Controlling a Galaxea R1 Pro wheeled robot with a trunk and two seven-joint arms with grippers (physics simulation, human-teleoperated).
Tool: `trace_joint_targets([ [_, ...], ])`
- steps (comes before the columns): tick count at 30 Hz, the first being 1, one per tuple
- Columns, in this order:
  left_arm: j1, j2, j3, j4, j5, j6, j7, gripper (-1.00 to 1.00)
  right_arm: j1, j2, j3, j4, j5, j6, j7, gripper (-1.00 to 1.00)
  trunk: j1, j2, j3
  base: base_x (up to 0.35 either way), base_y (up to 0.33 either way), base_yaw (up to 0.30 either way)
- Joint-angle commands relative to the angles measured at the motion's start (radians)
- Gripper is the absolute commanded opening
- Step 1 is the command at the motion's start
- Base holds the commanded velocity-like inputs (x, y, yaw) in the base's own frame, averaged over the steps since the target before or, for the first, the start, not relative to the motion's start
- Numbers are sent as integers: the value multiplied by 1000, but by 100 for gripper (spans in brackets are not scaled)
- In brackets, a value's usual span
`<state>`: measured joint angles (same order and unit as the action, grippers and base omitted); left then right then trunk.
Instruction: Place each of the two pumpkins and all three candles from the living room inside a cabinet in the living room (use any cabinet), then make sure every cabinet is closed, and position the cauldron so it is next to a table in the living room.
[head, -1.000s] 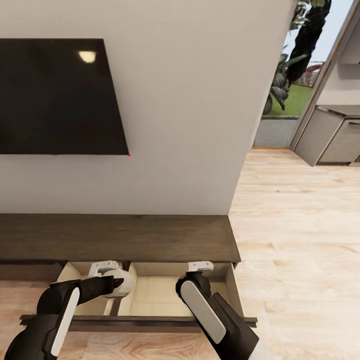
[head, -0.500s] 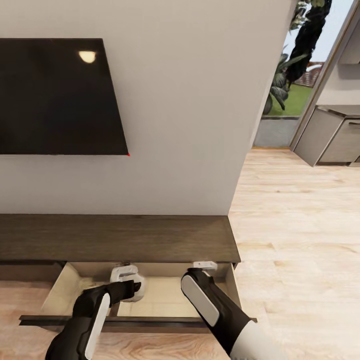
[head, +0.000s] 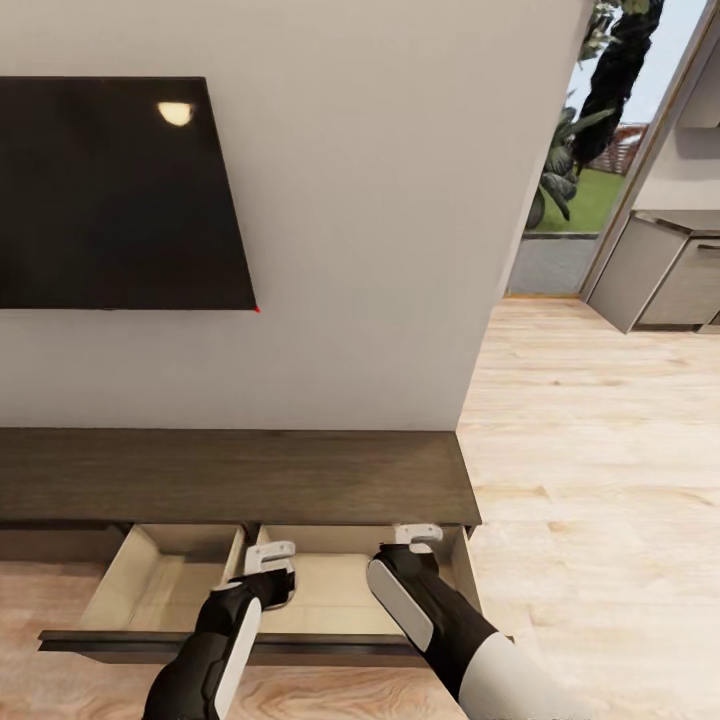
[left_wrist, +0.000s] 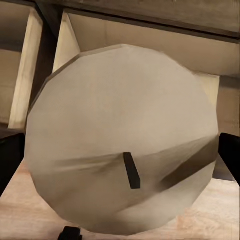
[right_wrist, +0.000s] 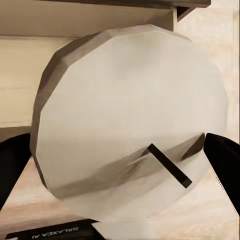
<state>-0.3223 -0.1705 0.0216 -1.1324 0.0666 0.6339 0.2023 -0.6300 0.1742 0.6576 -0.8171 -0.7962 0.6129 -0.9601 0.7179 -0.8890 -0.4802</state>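
- Off-white wax first: a stubby candle (left_wrist: 122, 145) sits clamped in the left pincer (head: 271, 572), its dark wick (left_wrist: 131, 170) facing the wrist camera, black fingers (left_wrist: 10, 160) pressed on either side of its round body.
- Over on the right, a second candle (right_wrist: 132, 145) is gripped the same way by the right pincer (head: 416, 540), wick (right_wrist: 169, 165) towards the camera too.
- Both look light, rigid and smooth — I'd judge them a bit slippery, so a squeeze across the flat-sided cylinder, as here, is the sensible hold.
- Both pincers hang over the open drawer (head: 170, 585) of the dark wood cabinet (head: 230, 475), the left one near the divider, the right one close to the drawer's right wall.
- Pale beige lining waits directly below; I read this as the moment just ahead of letting go.
- No pumpkin or cauldron around here.
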Motion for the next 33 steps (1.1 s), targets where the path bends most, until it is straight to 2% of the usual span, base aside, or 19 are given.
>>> trace_joint_targets([
  [1,-2,0,0,6,0,-8,0,-100,-2,0,0,18,3,-10,6,-100,0,0,0,0,0,0],
  [5,-7,-3,-1,15,0,-19,0,-100,-15,0,3,70,23,-56,102,-100,0,0,0,0,0,0],
  [9,-7,-4,-6,18,0,-34,-2,-100,-31,0,4,120,112,-89,158,-100,0,0,0,0,0,0],
  [13,-7,-4,-13,32,0,-41,-3,-100,-33,0,4,129,142,-98,192,-100,0,0,0,0,0,0],
  [16,-7,-4,-65,59,0,-68,-3,-100,-33,0,4,131,149,-113,233,-100,0,0,0,0,0,0],
  [19,-7,-4,-91,75,3,-106,-2,-100,-33,0,5,131,150,-121,250,-100,0,0,0,0,0,0],
  [33,-7,-4,-101,82,4,-125,-8,-100,-33,0,5,131,151,-130,257,-100,0,0,0,0,0,0],
])
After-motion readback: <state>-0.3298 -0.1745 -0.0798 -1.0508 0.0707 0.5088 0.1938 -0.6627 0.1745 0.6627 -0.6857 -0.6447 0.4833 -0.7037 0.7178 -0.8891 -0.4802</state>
